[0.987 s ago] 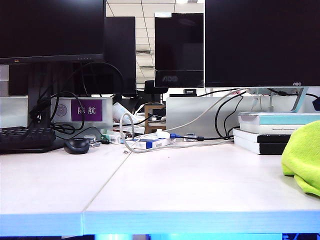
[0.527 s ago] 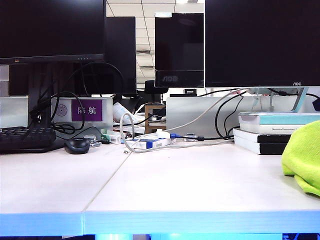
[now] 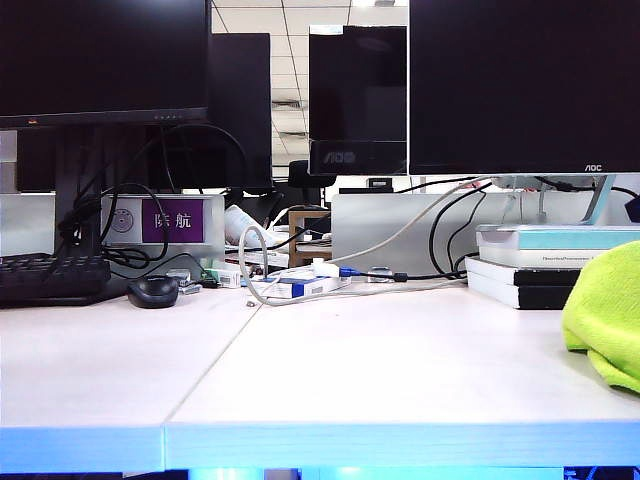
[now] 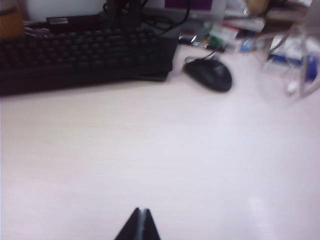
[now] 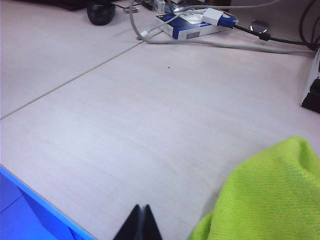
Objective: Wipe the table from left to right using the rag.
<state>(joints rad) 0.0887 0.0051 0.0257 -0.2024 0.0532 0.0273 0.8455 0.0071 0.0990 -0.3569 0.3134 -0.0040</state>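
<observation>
Rag: you see the fuzzy lime yellow-green microfibre rag [image 3: 608,315] lying lumpy at the right edge of the exterior view, on the wide white table [image 3: 380,370].
Left gripper: its black tips [image 4: 140,226] are clenched together, empty, above bare table near the black computer mouse [image 4: 209,75] (keyboard [image 4: 80,55] just beyond).
Right gripper: your right gripper [image 5: 140,222] is pressed closed, holding nothing, just beside the rag.
</observation>
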